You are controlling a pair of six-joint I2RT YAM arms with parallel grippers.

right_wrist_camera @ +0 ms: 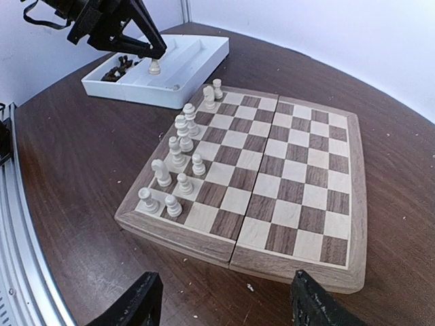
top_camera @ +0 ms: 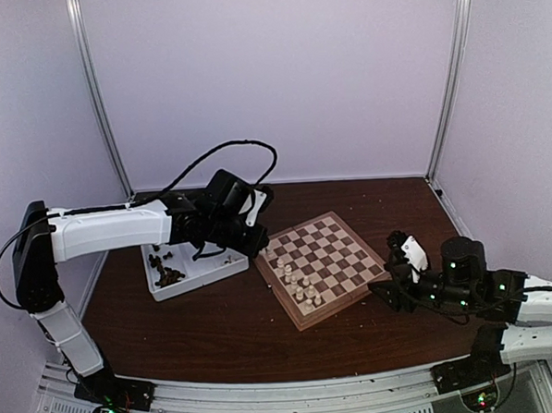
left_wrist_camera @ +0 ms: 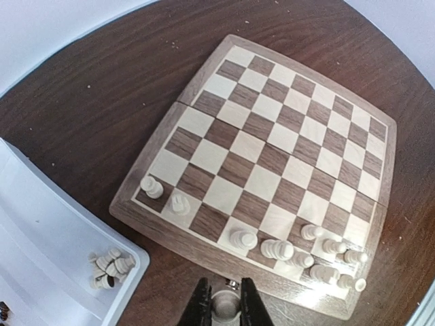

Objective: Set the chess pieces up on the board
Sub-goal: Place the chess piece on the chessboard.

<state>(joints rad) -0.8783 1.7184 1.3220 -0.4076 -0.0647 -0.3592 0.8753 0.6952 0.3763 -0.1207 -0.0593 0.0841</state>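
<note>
The left hand is clamped on a small cream piece, probably a pawn. It is gripped by the head, so the base hangs free and can be set flat on a square. The hand is held over the gap between supply and board, just off the board's 6 o'clock edge in its own wrist view. This is judged to be the carry of one more piece toward the cream ranks.

At 9 o'clock of the chessboard in the top view, the white compartmented tray is kept just beside it, which makes each trip short. Dark pieces are heaped in one compartment, and a few cream ones in another.

The cream pieces already placed stand upright along the board's 7 o'clock edge in the top view. Gaps are left among them, and one of these is probably meant for the held piece. The rest of the board is bare, so the task is judged less than half done.

At 3 o'clock of the board the right hand is held low over the desk. Its fingers stand well apart with nothing between them, and it is kept off the board, out of the other arm's way.
</note>
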